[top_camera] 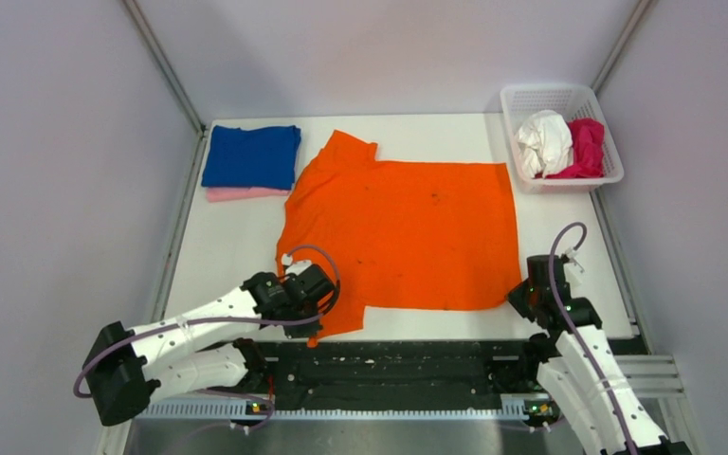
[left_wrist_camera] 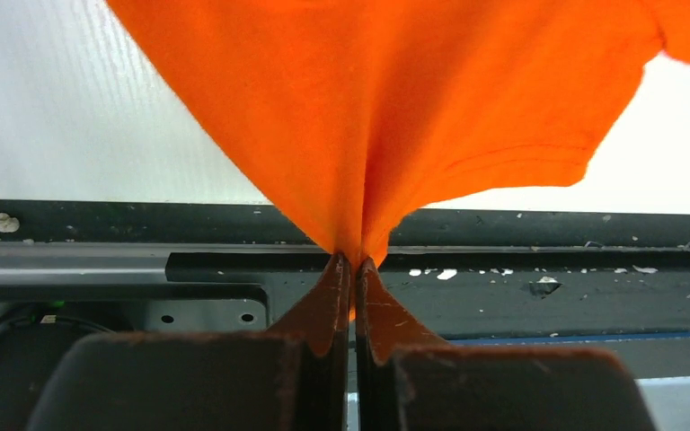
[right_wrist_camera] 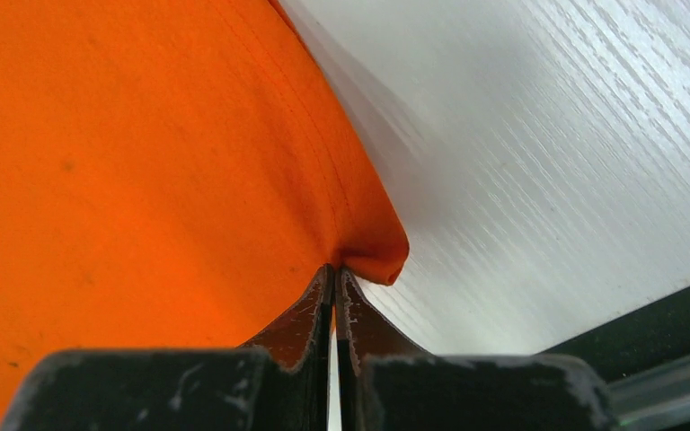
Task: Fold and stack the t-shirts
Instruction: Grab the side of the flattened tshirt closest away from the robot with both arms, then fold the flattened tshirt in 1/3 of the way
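Two done: blue t-shirt (top_camera: 251, 156) folded on pink t-shirt (top_camera: 242, 193), far left. Orange t-shirt (top_camera: 408, 232) lies spread at centre; left gripper (left_wrist_camera: 352, 262) and right gripper (right_wrist_camera: 334, 269) each pinch its near edge (fold pending). White t-shirt (top_camera: 543, 142) and magenta t-shirt (top_camera: 586, 144) sit crumpled in the basket (top_camera: 545, 88), far right.

Bright orange shirt (top_camera: 408, 232) mid-frame, royal blue shirt (top_camera: 251, 156) on pale pink shirt (top_camera: 245, 193) upper left, white shirt (top_camera: 543, 142) plus magenta shirt (top_camera: 587, 147) in a white lattice basket (top_camera: 550, 95) upper right.
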Motion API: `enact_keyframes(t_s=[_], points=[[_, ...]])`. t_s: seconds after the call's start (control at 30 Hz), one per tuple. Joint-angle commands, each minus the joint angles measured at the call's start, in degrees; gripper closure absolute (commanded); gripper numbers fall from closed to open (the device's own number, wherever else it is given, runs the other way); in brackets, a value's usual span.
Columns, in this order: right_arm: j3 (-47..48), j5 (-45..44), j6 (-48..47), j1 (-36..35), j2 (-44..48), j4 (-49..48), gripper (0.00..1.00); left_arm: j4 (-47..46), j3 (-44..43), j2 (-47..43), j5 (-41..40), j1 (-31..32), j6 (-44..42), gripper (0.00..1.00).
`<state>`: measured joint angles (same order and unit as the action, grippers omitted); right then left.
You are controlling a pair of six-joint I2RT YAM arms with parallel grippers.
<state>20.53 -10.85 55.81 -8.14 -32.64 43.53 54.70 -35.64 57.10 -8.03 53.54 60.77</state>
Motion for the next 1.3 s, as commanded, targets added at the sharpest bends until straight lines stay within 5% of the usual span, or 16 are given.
enact_keyframes(t_s=[0.0,0.23,0.43,0.87,1.27], points=[[1.71,1.56,0.57,-0.47,1.79,3.51,1.00,-3.80,-0.94,-0.81,1.79,0.29,-1.54,1.00],[3.99,5.36,-4.52,-0.54,-9.18,-4.99,1.00,-14.88,-7.56,5.39,2.05,-3.17,-7.99,1.00],[10.31,5.91,-8.36,-0.43,-16.85,-12.11,1.00,-22.58,-11.52,8.23,6.85,-15.09,-13.38,1.00],[25.10,-0.12,-12.60,1.10,-33.81,-15.54,1.00,-22.43,-27.16,19.57,4.31,-33.60,-17.60,1.00],[29.68,-1.46,-13.48,2.51,-42.93,-20.46,1.00,-25.31,-36.71,31.12,6.34,-37.04,-27.50,1.00]])
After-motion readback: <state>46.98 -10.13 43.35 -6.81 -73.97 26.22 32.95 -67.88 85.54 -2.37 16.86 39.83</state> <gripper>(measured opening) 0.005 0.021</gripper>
